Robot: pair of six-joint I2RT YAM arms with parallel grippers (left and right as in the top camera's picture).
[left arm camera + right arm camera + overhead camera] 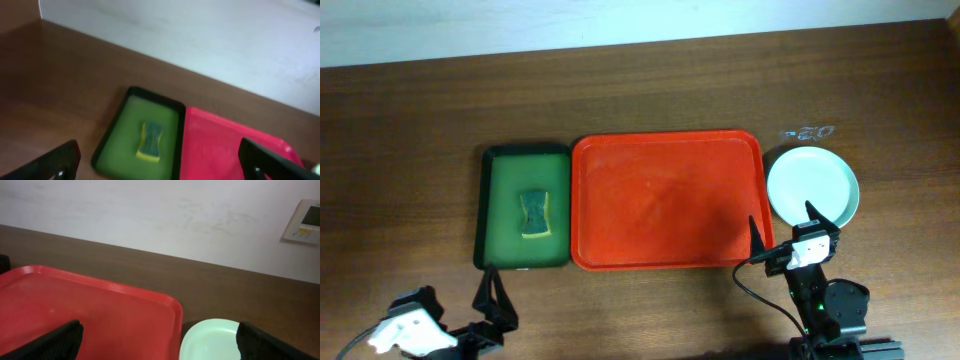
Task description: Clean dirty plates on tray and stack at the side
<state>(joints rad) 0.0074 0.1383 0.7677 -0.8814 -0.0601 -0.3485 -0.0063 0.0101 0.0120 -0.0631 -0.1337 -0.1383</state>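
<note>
The red-orange tray [665,200] lies in the middle of the table with nothing on it. It also shows in the left wrist view [225,150] and the right wrist view [90,310]. Pale mint-white plates [811,186] sit in a stack on the table just right of the tray, the top one clean; I cannot tell how many are in it. The stack shows in the right wrist view [210,340]. My right gripper [788,232] is open and empty at the tray's near right corner. My left gripper [495,300] is open and empty near the front left edge.
A dark green tray [525,207] lies against the left side of the red tray and holds a green and yellow sponge [536,214], seen too in the left wrist view [150,141]. A white wall runs behind the table.
</note>
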